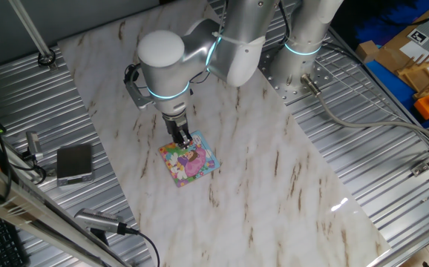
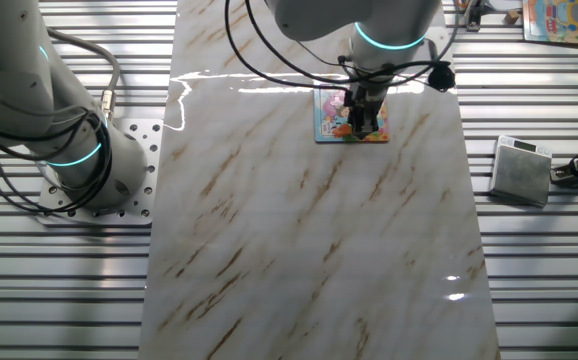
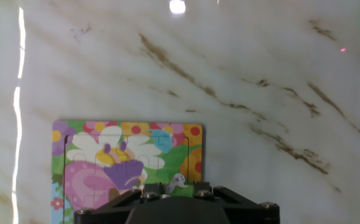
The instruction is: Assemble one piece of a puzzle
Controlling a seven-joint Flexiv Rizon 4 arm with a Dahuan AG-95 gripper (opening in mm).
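The puzzle (image 1: 190, 161) lies flat on the marble table, a small square with a pink, purple, yellow and green cartoon; it also shows in the other fixed view (image 2: 341, 120) and the hand view (image 3: 105, 162). My gripper (image 1: 184, 140) points straight down with its fingertips on the puzzle's near-arm edge, which the other fixed view (image 2: 365, 118) also shows. In the hand view the gripper (image 3: 174, 188) has its two fingers close on either side of the small greenish piece (image 3: 175, 184), which sits level with the puzzle's surface. The piece's lower part is hidden by the hand.
A small grey box (image 1: 74, 162) lies on the ribbed metal surface left of the marble slab, also visible in the other fixed view (image 2: 522, 170). Cables (image 1: 103, 222) run near the front left. The arm's base (image 2: 79, 160) is bolted beside the slab.
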